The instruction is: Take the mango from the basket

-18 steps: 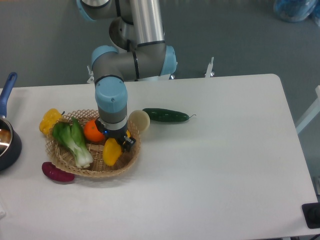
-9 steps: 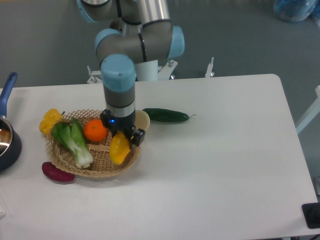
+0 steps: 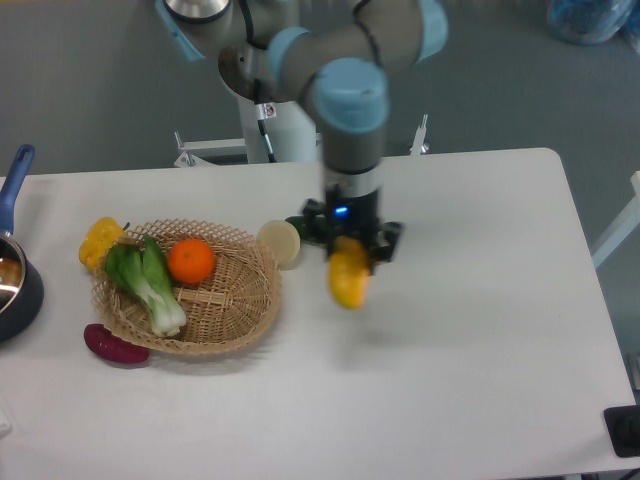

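Over the white table (image 3: 480,330), the mango (image 3: 348,281) hangs gripped beneath the tool (image 3: 350,250).

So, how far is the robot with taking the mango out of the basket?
Mostly done: the claw is closed on the mango and holds it above the bare table, to the right of the basket. The orange and the bok choy lie in the basket. Nothing more looks needed.

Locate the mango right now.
In the camera view the mango hangs from the hand above the table, right of the basket and the pale round fruit, near the table's middle.
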Robot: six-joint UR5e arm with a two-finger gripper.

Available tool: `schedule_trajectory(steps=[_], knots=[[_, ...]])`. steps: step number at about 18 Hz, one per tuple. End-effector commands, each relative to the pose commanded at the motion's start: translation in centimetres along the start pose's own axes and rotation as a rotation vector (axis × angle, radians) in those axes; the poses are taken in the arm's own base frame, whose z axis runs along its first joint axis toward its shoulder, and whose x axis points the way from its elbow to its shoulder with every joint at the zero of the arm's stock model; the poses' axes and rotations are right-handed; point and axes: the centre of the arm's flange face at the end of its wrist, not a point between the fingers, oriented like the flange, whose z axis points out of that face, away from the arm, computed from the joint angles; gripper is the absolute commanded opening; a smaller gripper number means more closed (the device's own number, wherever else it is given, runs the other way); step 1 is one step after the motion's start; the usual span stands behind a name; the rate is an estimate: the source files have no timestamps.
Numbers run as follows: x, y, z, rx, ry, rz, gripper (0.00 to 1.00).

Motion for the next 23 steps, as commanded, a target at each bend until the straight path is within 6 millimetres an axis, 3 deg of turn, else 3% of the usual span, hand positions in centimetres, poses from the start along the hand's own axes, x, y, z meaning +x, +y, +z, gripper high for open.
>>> schedule_trajectory(steps=[3,5,7,9,15,23], knots=[[-3.7,3.9,-0.3,-0.014,-0.021,0.016,0.3],[-6.7,6.5,1.0,-0.029,-0.012,0.008,0.28],[-8.7,6.6,3.0,-0.038,0.004,0.027,0.28],[-10.1,5.9,3.7,-0.037,0.002,0.034,0.28],[-11.6,5.1,3.6,-0.046,-0.023,0.054,0.3],[-11.6,4.9,3.5,-0.064,-0.03,0.086,0.33]])
